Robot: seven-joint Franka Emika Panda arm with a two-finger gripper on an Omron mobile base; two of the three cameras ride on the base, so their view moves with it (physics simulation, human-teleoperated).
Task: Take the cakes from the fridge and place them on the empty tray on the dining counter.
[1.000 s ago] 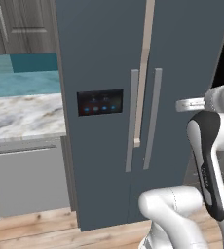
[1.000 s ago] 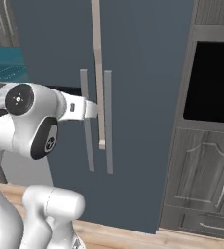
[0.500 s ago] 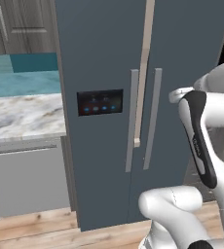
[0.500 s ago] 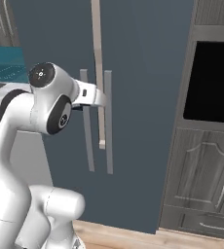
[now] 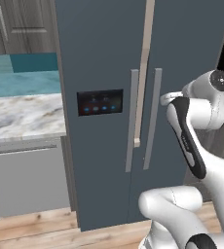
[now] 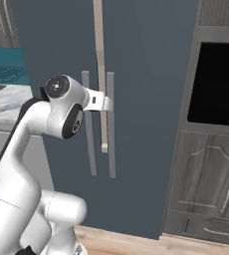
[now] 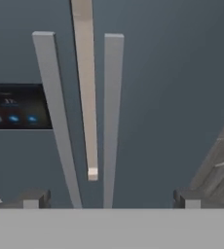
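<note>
Spread as wide as they go and holding nothing, my jaws face the fridge (image 7: 158, 97) doors; my gripper (image 7: 111, 198) sits with 1 fingertip (image 7: 33, 198) low on each side of the hand view, and the right door's handle (image 7: 111, 121) stands between them, further off.

Both doors are closed, so I judge this the very first step: reaching for a handle so I can get at the cakes, which must be shut inside and out of sight. Neither the tray nor the dining counter appears in front of me.

Next I think I must advance until 1 handle lies between my fingertips, close on it, then pull along the door's arc. Which of the 2 handles (image 5: 131, 119) to take I have to settle first; the right one looks nearer my centre line.

From the left base camera I see the black control panel (image 5: 100, 102) with blue lights and the marbled counter (image 5: 21, 114) beside the fridge. From the right base camera I see instead a dark oven opening (image 6: 218, 84) and wood-grain cabinets (image 6: 206, 184) on the other flank, plus my wrist nearly at the handles.
</note>
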